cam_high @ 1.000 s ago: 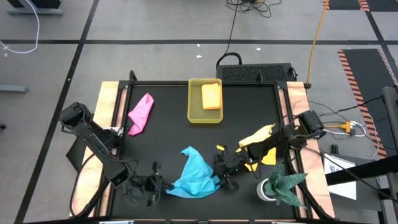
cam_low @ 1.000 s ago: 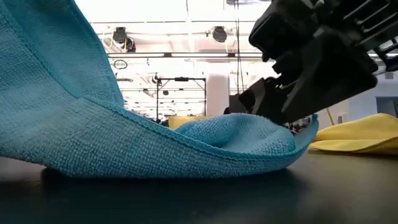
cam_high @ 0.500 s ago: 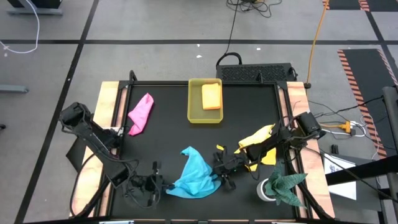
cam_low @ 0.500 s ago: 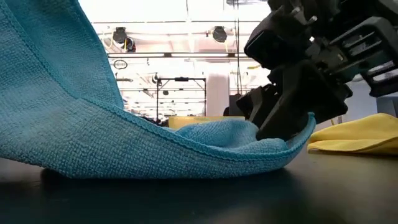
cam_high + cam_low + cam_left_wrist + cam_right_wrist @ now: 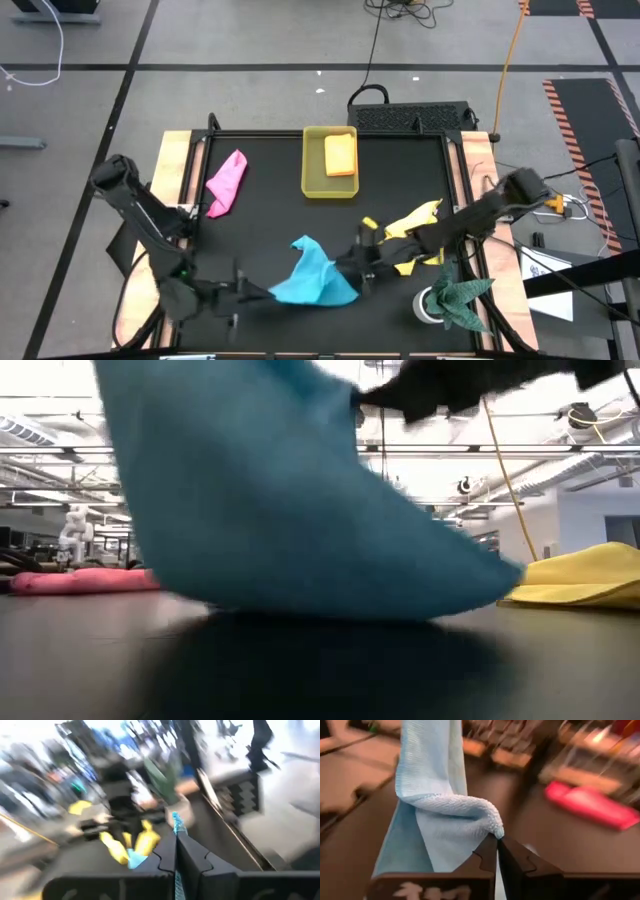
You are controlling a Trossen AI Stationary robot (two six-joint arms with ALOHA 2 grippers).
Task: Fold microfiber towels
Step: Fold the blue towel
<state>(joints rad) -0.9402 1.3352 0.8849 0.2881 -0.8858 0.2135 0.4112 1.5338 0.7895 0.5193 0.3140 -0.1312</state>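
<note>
The light blue towel [image 5: 312,275] hangs between my two grippers near the table's front edge. In the low view the light blue towel [image 5: 300,510] fills the middle, its lower edge close to the tabletop. My left gripper [image 5: 262,291] is shut on its left end and my right gripper [image 5: 350,272] on its right end. The pink towel [image 5: 227,180] lies flat at the far left. The yellow towel [image 5: 415,235] lies behind my right arm. The orange towel [image 5: 341,154] lies in the yellow tray [image 5: 312,180]. My left gripper [image 5: 175,837] pinches a thin edge of the blue towel [image 5: 175,822] between its two shut fingers, coming about level from the table's left. The cloth runs away from the fingertips toward my right gripper. My right gripper [image 5: 498,839] pinches a rolled fold of the blue towel [image 5: 487,817] between its fingertips, about level from the table's right. The cloth rises from the pinch and drapes toward my left gripper, slack.
A dark green plant [image 5: 460,297] sits in a white pot at the near right corner. The black tabletop [image 5: 270,215] is bare between the pink towel and the tray. Wooden rails [image 5: 172,170] border the table's left and right sides.
My right gripper has shut on the blue towel's right end. Both grippers have then risen and rolled at the wrist, my left one also drifting toward the table's left. The towel, which lay on the table with one point raised, now hangs lifted and spread between them.
</note>
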